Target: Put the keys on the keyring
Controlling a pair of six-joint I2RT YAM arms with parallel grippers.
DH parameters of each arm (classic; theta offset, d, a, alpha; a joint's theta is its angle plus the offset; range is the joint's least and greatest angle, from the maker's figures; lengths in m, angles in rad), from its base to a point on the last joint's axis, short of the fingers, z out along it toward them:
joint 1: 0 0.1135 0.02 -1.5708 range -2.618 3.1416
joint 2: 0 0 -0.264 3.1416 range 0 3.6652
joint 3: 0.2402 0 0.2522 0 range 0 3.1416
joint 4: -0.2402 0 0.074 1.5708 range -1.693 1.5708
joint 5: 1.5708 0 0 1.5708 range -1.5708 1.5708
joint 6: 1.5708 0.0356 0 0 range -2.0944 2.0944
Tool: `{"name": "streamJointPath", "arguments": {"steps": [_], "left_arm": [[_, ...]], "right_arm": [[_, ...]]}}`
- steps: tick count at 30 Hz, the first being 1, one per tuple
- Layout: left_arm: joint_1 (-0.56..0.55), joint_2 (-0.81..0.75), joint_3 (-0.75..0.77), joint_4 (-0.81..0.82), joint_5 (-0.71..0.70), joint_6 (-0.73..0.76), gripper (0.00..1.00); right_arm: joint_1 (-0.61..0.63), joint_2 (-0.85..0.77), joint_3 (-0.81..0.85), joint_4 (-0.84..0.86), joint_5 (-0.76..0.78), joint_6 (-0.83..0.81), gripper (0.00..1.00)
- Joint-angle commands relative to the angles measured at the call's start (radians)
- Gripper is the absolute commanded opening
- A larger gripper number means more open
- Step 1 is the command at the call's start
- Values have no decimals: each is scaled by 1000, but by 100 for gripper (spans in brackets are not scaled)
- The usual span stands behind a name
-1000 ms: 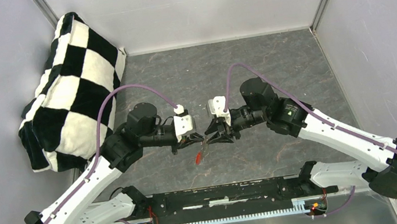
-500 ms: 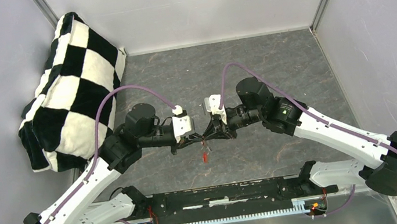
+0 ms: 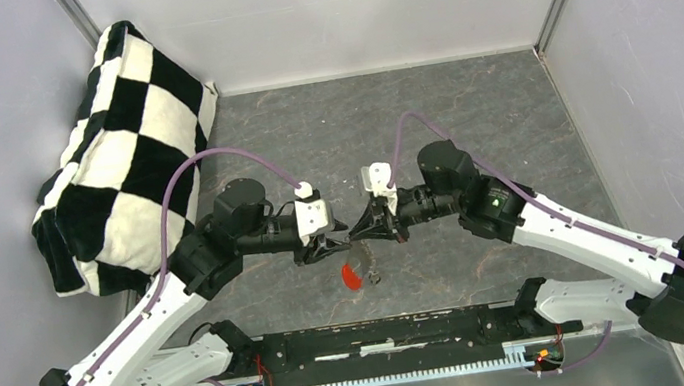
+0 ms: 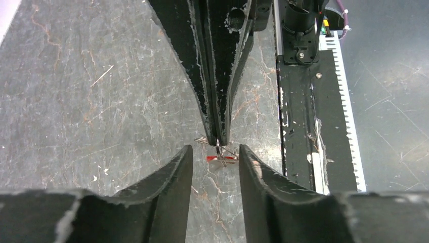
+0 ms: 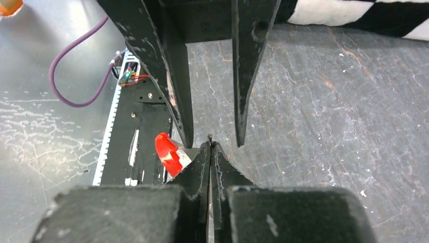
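1. keyring (image 3: 351, 277): red band dangles just under the meeting fingertips, above the table (image 3: 471, 134), near the front edge; thin grey wire shows at the pinch point.
2. right gripper (image 5: 210, 148): fingers pressed together, apparently pinching the keyring's wire part.
3. left gripper (image 4: 215, 150): spread, one finger either side of the right tip, gripping nothing.
4. keys: red one can't be told from the red band; dark speck (image 3: 373, 275) beside the band may be the black one.
5. Progress, my read: ring is held up, threading unconfirmed. Can't tell if either key is on it.
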Motion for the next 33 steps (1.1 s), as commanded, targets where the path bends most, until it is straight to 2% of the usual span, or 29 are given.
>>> {"name": "streamJointPath", "arguments": {"steps": [1, 8, 11, 15, 18, 21, 28, 33], "left_arm": [[-3, -13, 22, 32, 14, 19, 49], [-3, -52, -60, 48, -30, 45, 48], [-2, -65, -98, 88, -18, 38, 47], [-4, -68, -146, 203, 6, -2, 47], [-4, -58, -156, 280, 1, -53, 48], [-4, -46, -141, 311, 30, -99, 42], [-4, -50, -132, 318, 146, -169, 34], [-4, -37, -128, 331, 158, -158, 18]], "right_arm": [[-8, -108, -143, 328, 53, 140, 1], [-18, -264, -444, 904, 114, 425, 1], [-18, -276, -533, 1080, 145, 507, 1], [-17, -232, -570, 1224, 138, 599, 1], [-17, -201, -576, 1268, 130, 631, 1], [-17, -191, -577, 1269, 135, 629, 1], [-17, -187, -555, 1182, 163, 586, 1], [-17, -183, -551, 1156, 149, 585, 1]]}}
